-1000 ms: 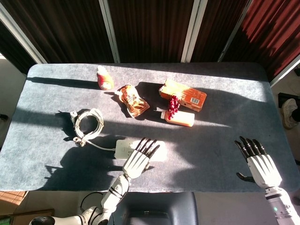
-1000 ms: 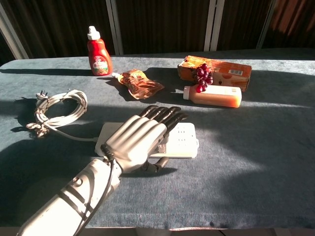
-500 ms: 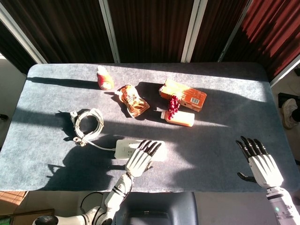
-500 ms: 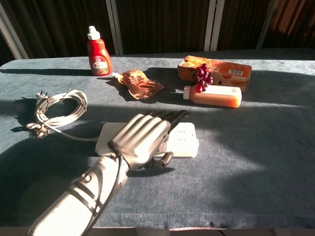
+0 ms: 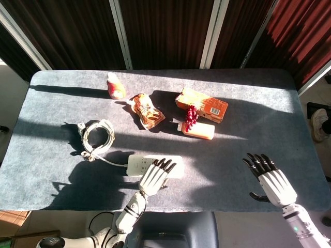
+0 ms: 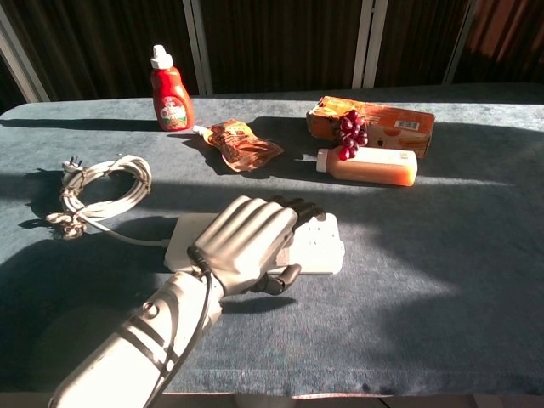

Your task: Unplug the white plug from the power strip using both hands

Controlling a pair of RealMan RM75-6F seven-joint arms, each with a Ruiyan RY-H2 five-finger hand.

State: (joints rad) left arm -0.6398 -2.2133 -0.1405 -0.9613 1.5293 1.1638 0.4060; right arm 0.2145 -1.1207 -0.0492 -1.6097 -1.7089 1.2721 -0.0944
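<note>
White plug: can't make it out in either view. The left hand [image 6: 246, 242] covers the middle of the flat white plastic power strip [image 6: 327, 246], so presumably the plug sits under the palm, but that's a guess. The strip lies flat on the grey-blue felt-covered table [image 5: 232, 139], near the front edge, left of centre, w/ its thin white cord [image 6: 127, 236] running off left to a coiled white cable bundle [image 6: 102, 191].

Left hand is draped over the strip, fingers curved down over its far edge, thumb tucked at the near side; whether anything is actually clamped under there can't be seen, so grip state unknown. Right hand [image 5: 271, 181] hangs over the table's front right, well apart from the strip, fingers spread, holding nothing.

Risks, as I judge them:
- strip is light and loose on the cloth; if one hand pulls w/o the other pinning it, the whole strip lifts or slides instead of the plug coming free
- left hand hides the plug, so the right hand has no clear way in unless the left shifts
- dragging the strip could tug the cord and pull the coil along
- hard sun and deep shadow across the strip make the white plug hard to pick out

Further back: red ketchup bottle [image 6: 170, 89], crumpled brown snack pouch [image 6: 242, 143], orange carton [image 6: 374, 119], red grapes [image 6: 348, 132], orange juice bottle [image 6: 370, 166] – all well clear
</note>
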